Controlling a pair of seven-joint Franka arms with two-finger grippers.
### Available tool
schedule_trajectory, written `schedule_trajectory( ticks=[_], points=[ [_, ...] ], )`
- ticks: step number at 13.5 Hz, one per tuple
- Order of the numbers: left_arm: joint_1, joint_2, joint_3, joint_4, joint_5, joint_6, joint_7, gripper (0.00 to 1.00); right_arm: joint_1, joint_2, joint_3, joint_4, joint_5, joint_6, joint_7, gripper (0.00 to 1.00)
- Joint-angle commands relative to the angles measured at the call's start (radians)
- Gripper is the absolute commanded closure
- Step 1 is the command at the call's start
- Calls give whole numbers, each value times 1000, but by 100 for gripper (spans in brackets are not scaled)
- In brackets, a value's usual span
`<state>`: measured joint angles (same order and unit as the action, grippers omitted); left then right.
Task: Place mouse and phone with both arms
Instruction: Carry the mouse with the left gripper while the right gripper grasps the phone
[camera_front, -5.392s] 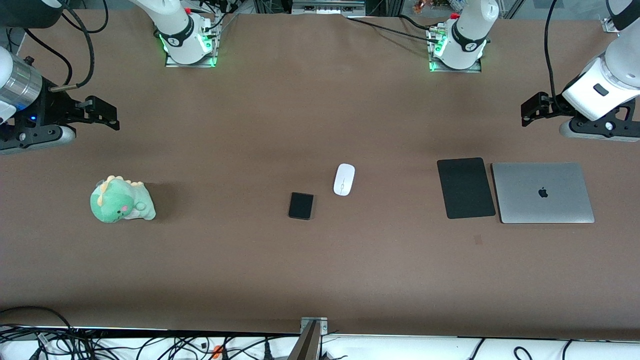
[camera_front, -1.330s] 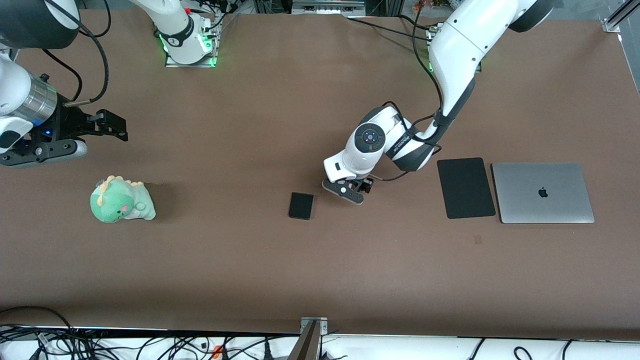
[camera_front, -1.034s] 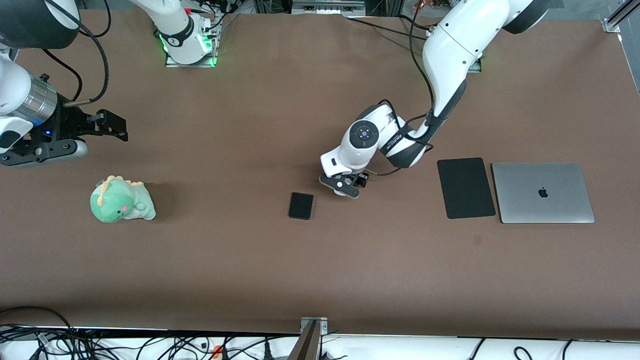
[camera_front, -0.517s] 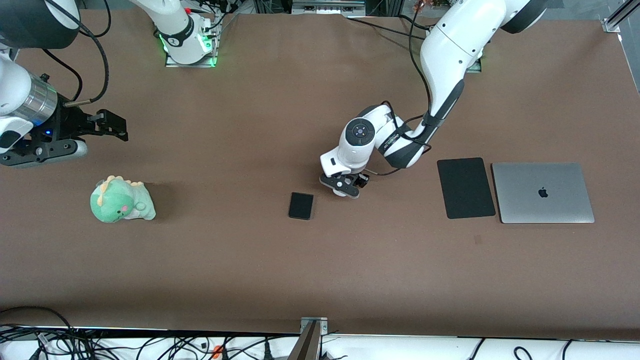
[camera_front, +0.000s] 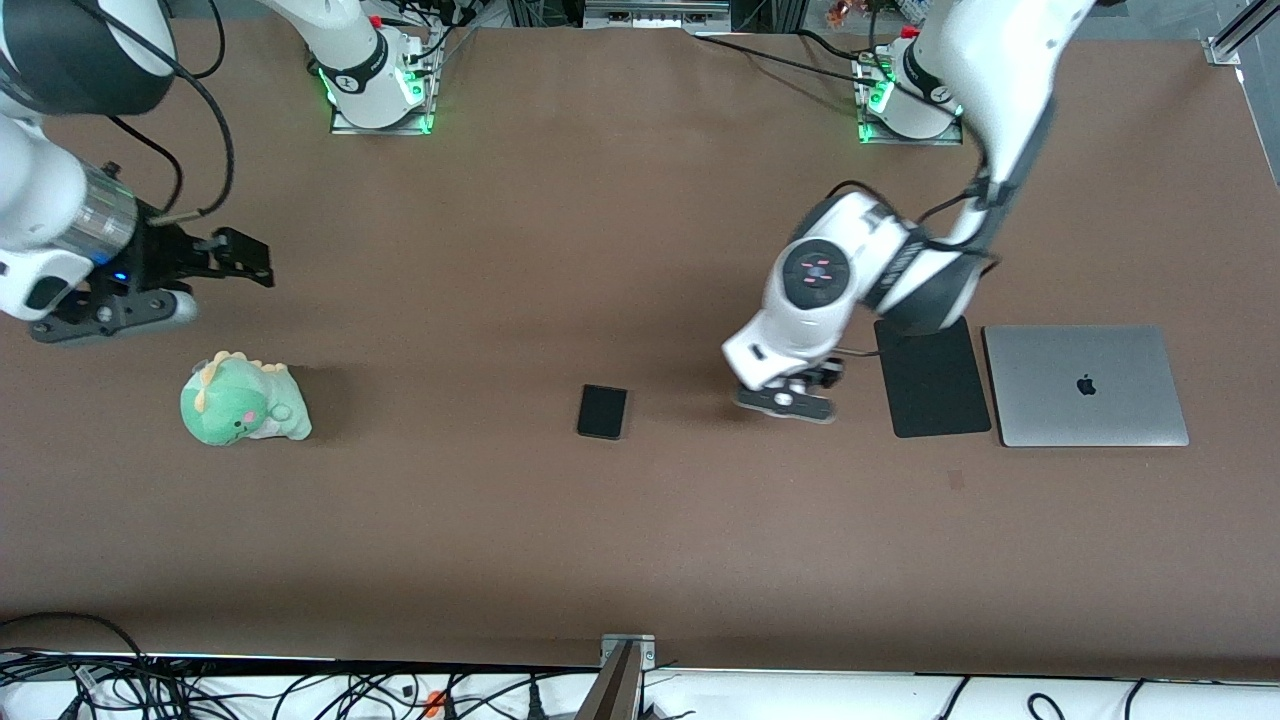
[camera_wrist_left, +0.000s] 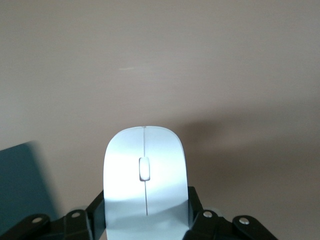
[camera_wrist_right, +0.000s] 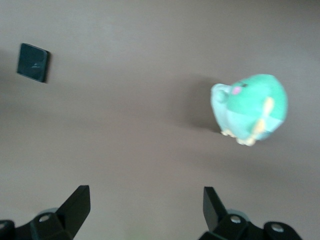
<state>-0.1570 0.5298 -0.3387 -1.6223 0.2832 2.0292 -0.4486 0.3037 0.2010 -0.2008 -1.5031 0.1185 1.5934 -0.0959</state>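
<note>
- Brown matte worktop (camera_front: 560, 560) runs wide beneath both my arms, their bases standing along its edge farthest from the front camera.
- My left tool (camera_front: 786, 401) grips the small glossy white oval mouse (camera_wrist_left: 145, 177) by its sides, over bare worktop just beside the flat black rectangular mouse pad (camera_front: 932, 376).
- Next to that pad, toward the left arm's end, lies the closed silver laptop (camera_front: 1086, 385).
- To do this step well, I judge I should carry the mouse level over the pad, lower until it touches, and only then spread the fingers; its glossy shell could slip.
- The small black rounded-corner phone (camera_front: 602, 411) lies flat mid-worktop, untouched.
- My right tool (camera_front: 235, 262) waits with fingers spread wide, above worktop near the green plush dinosaur (camera_front: 243, 401); the phone is its job, I judge.
</note>
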Motion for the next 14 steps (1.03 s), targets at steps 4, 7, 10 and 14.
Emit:
schedule_trajectory(
  ticks=[4, 7, 10, 14],
  points=[
    [370, -45, -19, -53, -64, -124, 346, 64, 167, 177, 3, 4, 70, 208, 347, 0],
    [474, -27, -19, -141, -70, -57, 430, 65, 306, 320, 1, 14, 58, 400, 558, 0],
    [505, -31, -20, -296, -70, 139, 433, 64, 415, 475, -2, 24, 56, 644, 720, 0],
    [531, -28, -19, -415, -70, 321, 435, 62, 491, 638, -6, 130, 44, 752, 856, 0]
  ],
)
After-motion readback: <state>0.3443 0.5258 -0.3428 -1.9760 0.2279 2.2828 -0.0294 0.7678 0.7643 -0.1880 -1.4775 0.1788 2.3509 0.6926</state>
